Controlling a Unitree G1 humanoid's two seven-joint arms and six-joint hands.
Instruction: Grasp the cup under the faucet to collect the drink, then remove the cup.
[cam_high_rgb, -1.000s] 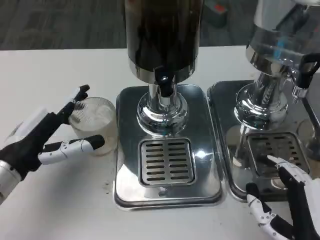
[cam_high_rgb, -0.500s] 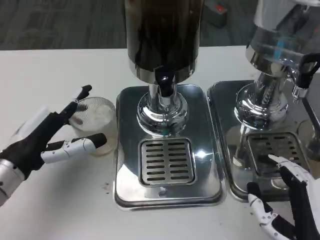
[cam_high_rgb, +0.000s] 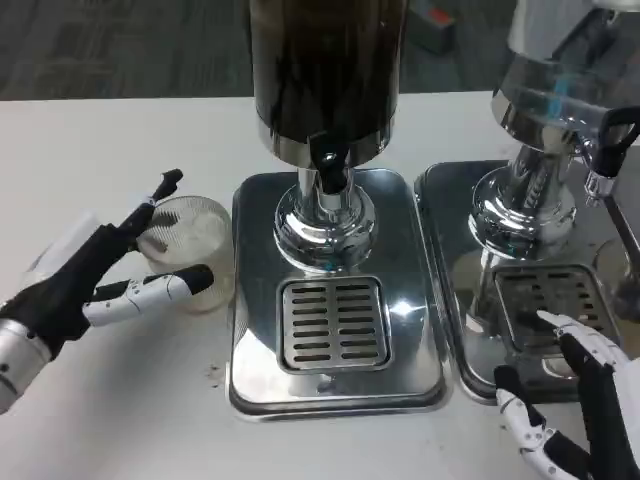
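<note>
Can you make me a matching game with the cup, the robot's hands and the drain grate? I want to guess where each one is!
Things:
1. clear cup
2. left hand
3. right hand
4. drain grate

Places:
A. under the dark drink's faucet
B. by the right dispenser's tray
C. on the table, left of the middle tray
D. open around the cup

Pairs: 1-C, 2-D, 3-B, 4-A

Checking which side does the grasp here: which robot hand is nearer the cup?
Left. The left robot hand is right at the cup, fingers on either side of it. The right robot hand is far across, by the second dispenser's tray.
</note>
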